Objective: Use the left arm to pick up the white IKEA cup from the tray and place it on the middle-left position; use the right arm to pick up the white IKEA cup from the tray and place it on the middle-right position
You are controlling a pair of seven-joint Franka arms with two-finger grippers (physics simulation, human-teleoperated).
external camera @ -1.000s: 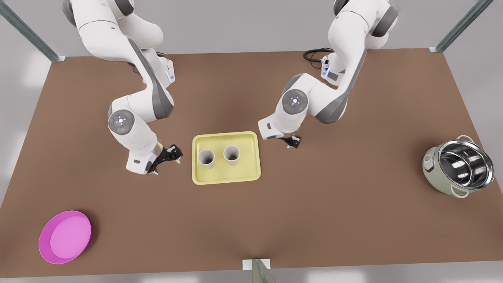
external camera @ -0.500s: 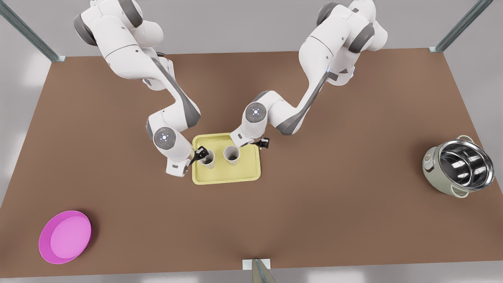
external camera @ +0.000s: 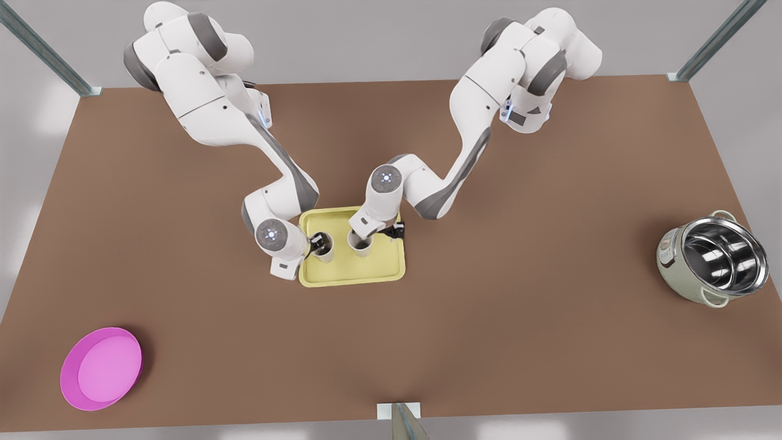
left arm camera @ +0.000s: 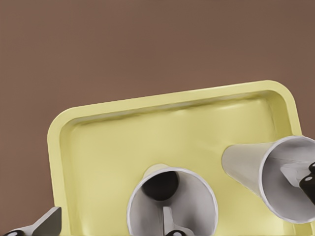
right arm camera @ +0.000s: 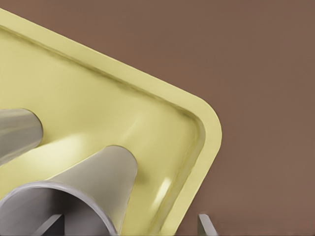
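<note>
here both grippers' jaws straddle cup rims, wide: left gripper (external camera: 317,239), right gripper (external camera: 380,231), on the tray (external camera: 351,275).

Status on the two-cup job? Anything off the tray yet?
Nothing placed: both cups stand on the tray. In hand: left gripper straddles the wall of the left cup, one finger inside; right gripper likewise straddles the right cup. Left: close, lift, set down on bare table either side.

Pale yellow rectangular tray (external camera: 351,273) smooth semi-gloss plastic; round steel pot (external camera: 724,256) mirror-polished inside; brown tabletop (external camera: 519,318) matt.
</note>
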